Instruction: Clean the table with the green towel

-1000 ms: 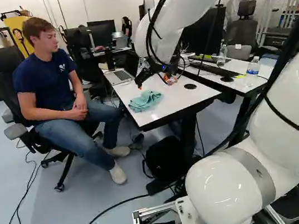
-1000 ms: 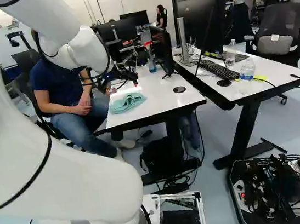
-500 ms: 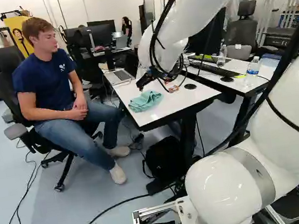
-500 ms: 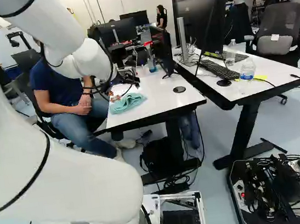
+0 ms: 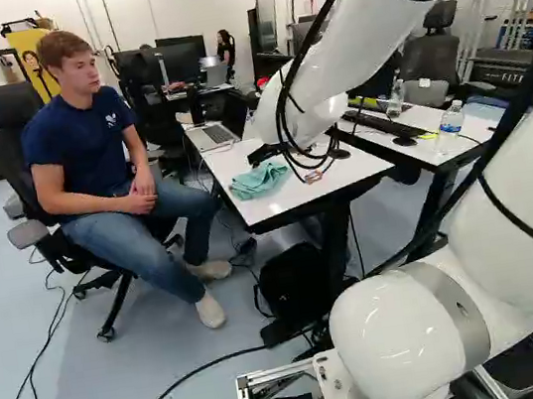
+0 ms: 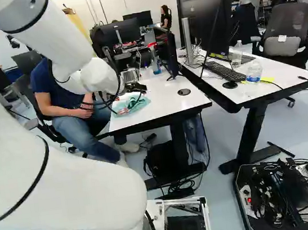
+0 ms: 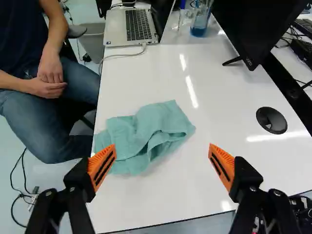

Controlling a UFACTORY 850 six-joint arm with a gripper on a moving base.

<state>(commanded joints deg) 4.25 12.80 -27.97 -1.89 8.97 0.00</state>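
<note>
In the left base view, reaches with fingers (image 5: 262,155) near the green towel (image 5: 257,182) on the bench (image 5: 296,198), near left; in the right, hangs nearer than the spray bottle (image 6: 155,59); in the wrist view, holds fingers (image 7: 102,167) wide apart, gripping nothing.

White table (image 7: 183,195) with green towel (image 7: 148,134), laptop (image 7: 116,27), spray bottle (image 7: 199,22), monitor (image 7: 258,24).

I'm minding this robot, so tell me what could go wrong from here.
The open gripper isn't centred on the green towel, so closing now might catch only a fold. The towel reaches the table's edge beside the seated person, so a push could knock it off. A long wipe towards the laptop might snag its cable.
</note>
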